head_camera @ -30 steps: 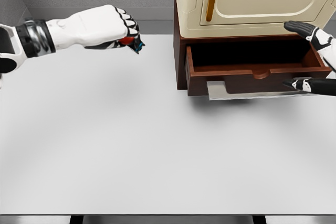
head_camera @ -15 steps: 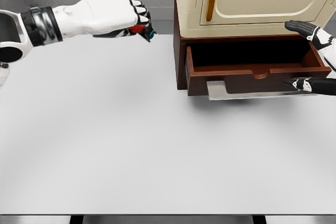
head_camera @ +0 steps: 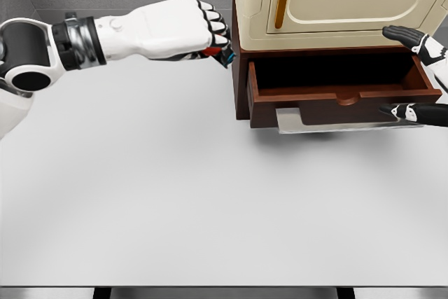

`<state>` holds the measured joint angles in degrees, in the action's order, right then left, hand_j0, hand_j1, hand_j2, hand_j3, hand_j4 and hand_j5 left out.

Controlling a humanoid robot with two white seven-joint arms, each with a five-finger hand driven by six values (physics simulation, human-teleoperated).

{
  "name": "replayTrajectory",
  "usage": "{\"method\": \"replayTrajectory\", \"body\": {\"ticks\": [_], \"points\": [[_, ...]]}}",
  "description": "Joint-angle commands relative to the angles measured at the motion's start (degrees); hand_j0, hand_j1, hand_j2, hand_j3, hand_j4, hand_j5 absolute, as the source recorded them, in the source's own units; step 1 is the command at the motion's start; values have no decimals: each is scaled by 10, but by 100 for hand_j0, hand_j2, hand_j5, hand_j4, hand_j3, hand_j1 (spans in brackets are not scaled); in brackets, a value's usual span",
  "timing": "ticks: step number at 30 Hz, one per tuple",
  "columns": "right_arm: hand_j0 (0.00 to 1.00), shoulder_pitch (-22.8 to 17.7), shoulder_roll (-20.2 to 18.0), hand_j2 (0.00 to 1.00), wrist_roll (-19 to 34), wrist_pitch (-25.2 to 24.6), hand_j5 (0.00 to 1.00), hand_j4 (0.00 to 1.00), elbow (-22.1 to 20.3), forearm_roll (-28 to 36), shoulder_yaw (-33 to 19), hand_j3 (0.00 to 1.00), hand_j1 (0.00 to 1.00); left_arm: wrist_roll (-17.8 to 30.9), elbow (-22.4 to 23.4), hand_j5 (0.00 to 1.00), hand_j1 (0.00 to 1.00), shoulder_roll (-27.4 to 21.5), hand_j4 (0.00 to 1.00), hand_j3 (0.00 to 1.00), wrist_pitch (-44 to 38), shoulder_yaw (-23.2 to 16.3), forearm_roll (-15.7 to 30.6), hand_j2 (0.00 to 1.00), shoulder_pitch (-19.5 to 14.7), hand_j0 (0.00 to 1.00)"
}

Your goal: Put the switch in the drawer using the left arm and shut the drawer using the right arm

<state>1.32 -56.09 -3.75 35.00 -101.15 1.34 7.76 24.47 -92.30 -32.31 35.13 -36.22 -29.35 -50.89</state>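
Head view: in the upper left of the frame the left hand (head_camera: 183, 29) is curled into a fist around the small red-and-blue switch (head_camera: 220, 53), which peeks out just beside the left wall of the open dark-brown wooden drawer (head_camera: 341, 93). The switch looks light, rigid and small, best pinched across its body. At the right edge the right hand (head_camera: 420, 75) waits with fingers spread, empty. The white bench (head_camera: 182, 194) is smooth and flat; grey walls stand behind.
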Motion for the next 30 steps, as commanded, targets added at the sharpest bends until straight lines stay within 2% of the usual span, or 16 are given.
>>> {"method": "replayTrajectory", "body": {"ticks": [1, 14, 23, 30], "points": [[100, 0, -1, 100, 0, 0, 100, 100, 0, 3, 0, 100, 100, 0, -10, 45, 45, 0, 45, 45, -1, 0, 6, 45, 0, 45], [100, 0, -1, 100, 0, 0, 100, 100, 0, 3, 0, 100, 100, 0, -21, 46, 46, 29, 46, 46, -1, -11, 2, 46, 0, 46], [100, 0, -1, 100, 0, 0, 100, 100, 0, 3, 0, 100, 100, 15, -7, 46, 46, 71, 46, 46, -1, -13, -1, 46, -14, 46], [100, 0, -1, 100, 0, 0, 100, 100, 0, 3, 0, 100, 100, 29, 21, 46, 46, 112, 46, 46, -1, -17, -4, 46, -30, 46]]}}
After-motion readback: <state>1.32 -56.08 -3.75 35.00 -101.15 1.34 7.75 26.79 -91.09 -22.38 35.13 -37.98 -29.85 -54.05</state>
